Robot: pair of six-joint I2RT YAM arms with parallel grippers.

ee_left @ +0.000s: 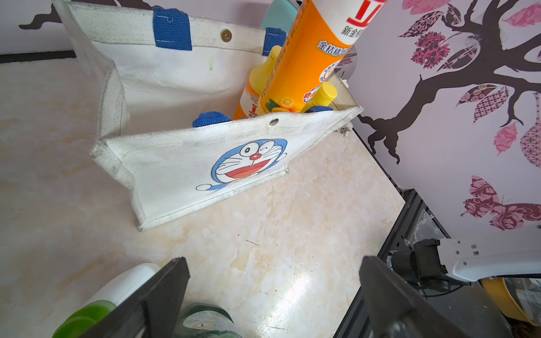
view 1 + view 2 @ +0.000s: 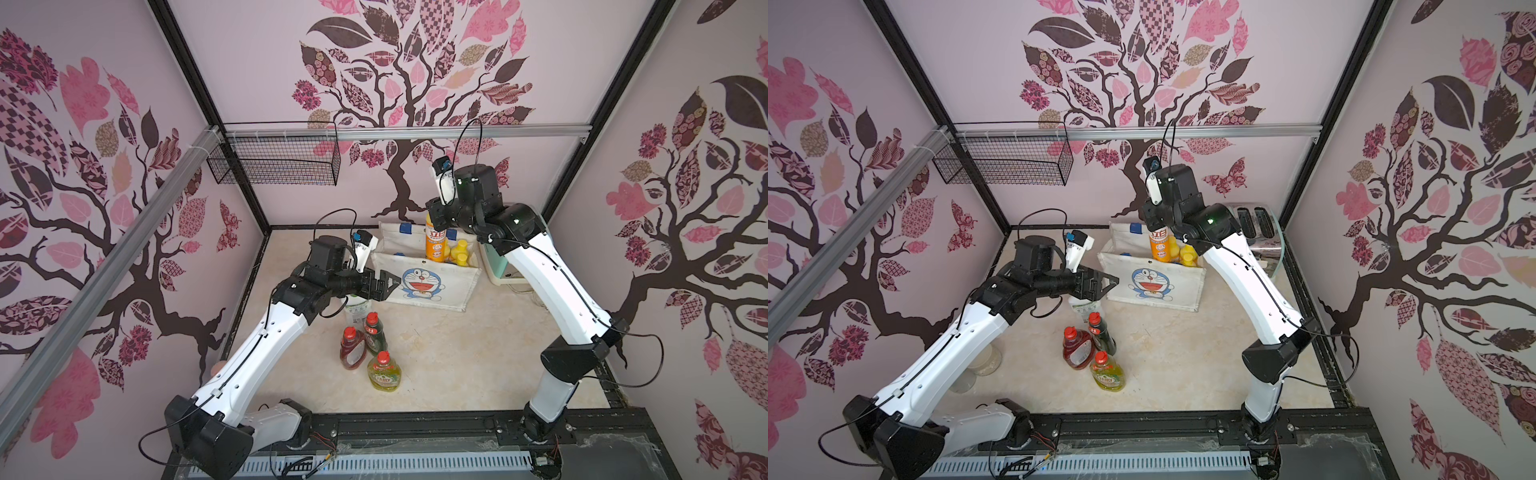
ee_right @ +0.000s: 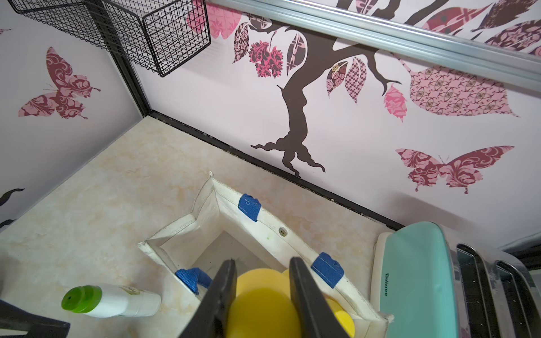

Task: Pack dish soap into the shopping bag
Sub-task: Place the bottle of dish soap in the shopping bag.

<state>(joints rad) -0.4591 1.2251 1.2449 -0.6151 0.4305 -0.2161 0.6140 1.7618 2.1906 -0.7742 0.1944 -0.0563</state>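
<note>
- Right gripper (image 3: 262, 263) closed on the top of the orange bottle (image 2: 435, 241), with the shopping bag (image 1: 175, 164) below the fingers. Next I should lower, then release.
- Left gripper (image 1: 273, 259) wide open, empty.

Looks like a lab booth staged as a kitchen: aluminium rail (image 2: 415, 134), wallpapered panels (image 2: 257, 62), toaster (image 3: 415, 278), wire basket (image 2: 274, 164).

Hiding most of the white dish-soap bottle (image 2: 356, 309) under the left tool (image 2: 392, 286); masking the toaster (image 2: 496, 266) behind the right arm (image 2: 540, 270).
</note>
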